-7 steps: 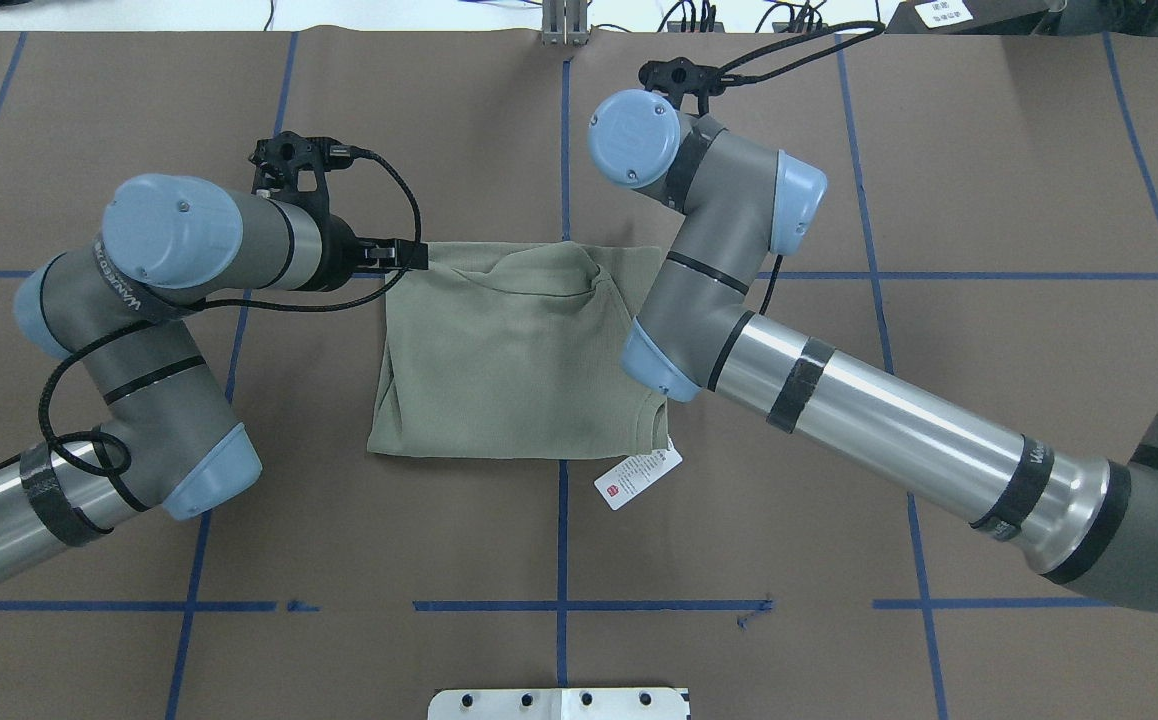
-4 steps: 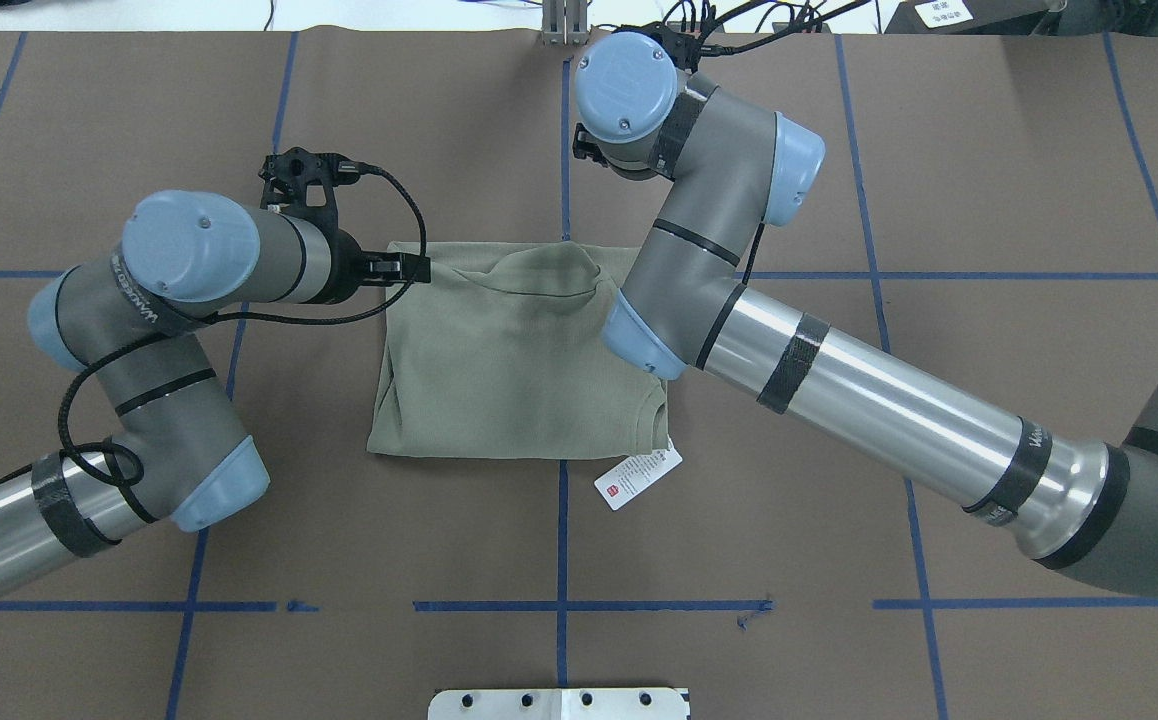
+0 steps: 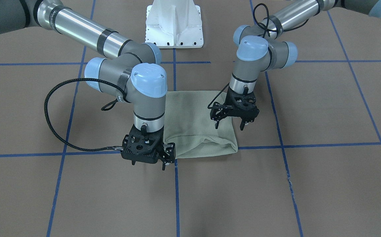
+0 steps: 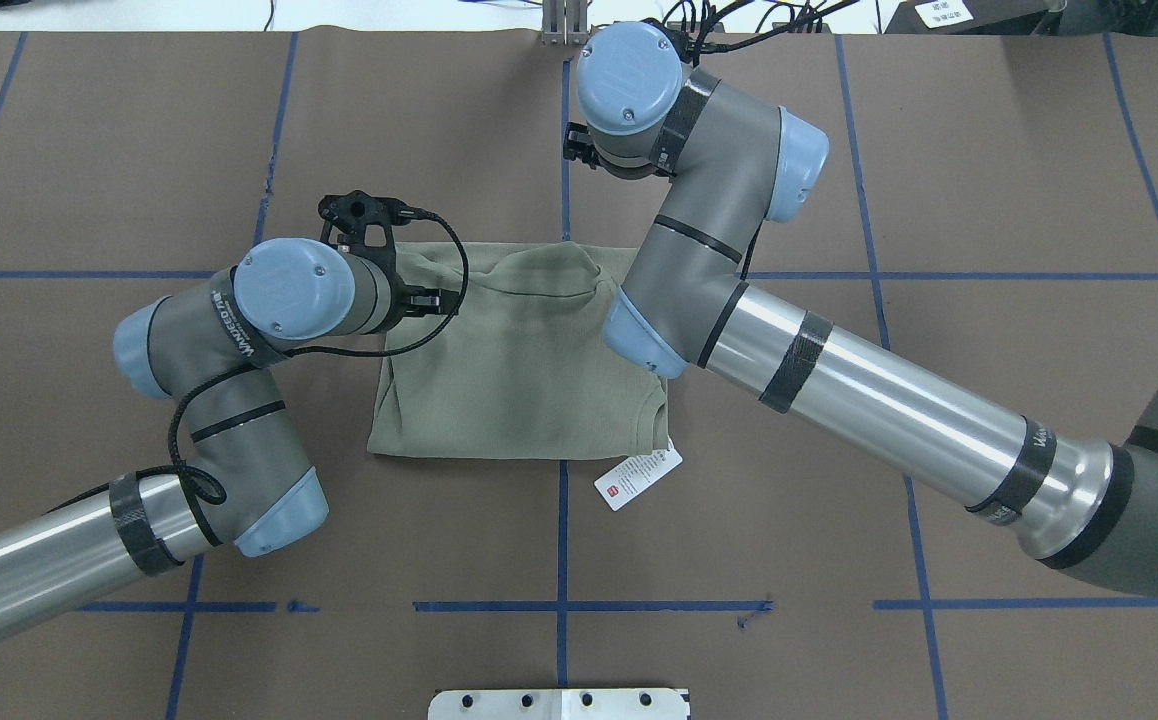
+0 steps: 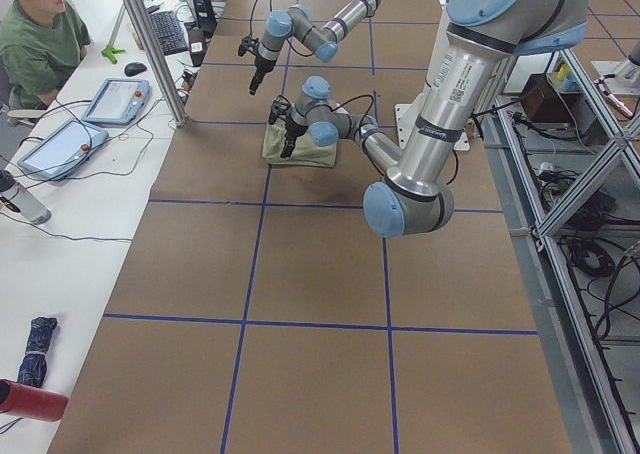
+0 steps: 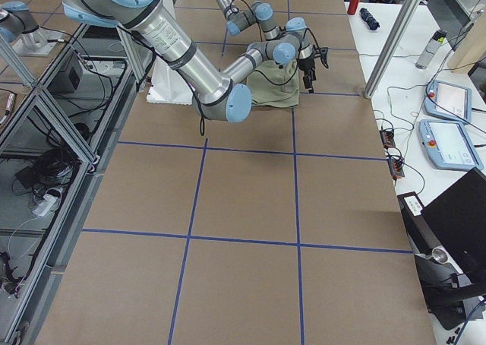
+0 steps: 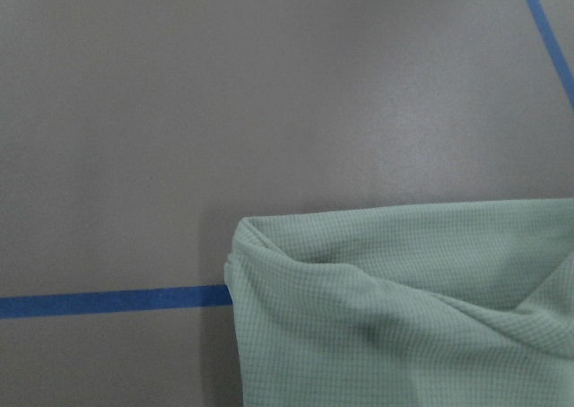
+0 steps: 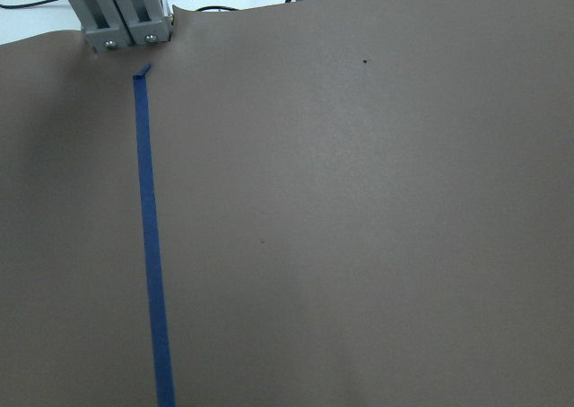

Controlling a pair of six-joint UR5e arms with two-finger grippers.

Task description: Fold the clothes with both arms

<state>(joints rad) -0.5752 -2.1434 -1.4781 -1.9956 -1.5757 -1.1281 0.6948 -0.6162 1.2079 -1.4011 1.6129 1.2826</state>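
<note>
Left gripper [image 3: 230,126]: jaws spread wide, nothing held. It hangs just above the shirt [image 3: 197,126], at the edge on the robot's left. Contact with the cloth cannot be told.
Right gripper [image 3: 149,165]: jaws seen apart, nothing gripped. It is pointed down and raised by the shirt's far corner on the robot's right. Bare table, a blue line, and the table's far edge with a metal bracket and cables are seen in its wrist view.
Shirt position: laid flat at the middle of the table [image 4: 989,200], over a crossing of the blue tape lines [image 4: 559,605].
Shirt shape: folded into a rough rectangle. The far edge is puffed up, with an open fold and a raised ridge. The near edge is straight.
Collar: at the near corner on the robot's right.
Tag [image 4: 639,478]: white paper with a small red mark, attached at the collar and lying on the table just off the near edge.
Fabric: sage green, fine ribbed knit. A grid texture and soft creases are seen in the left wrist view.
Table surface: matte brown paper, marked into squares by blue tape.
</note>
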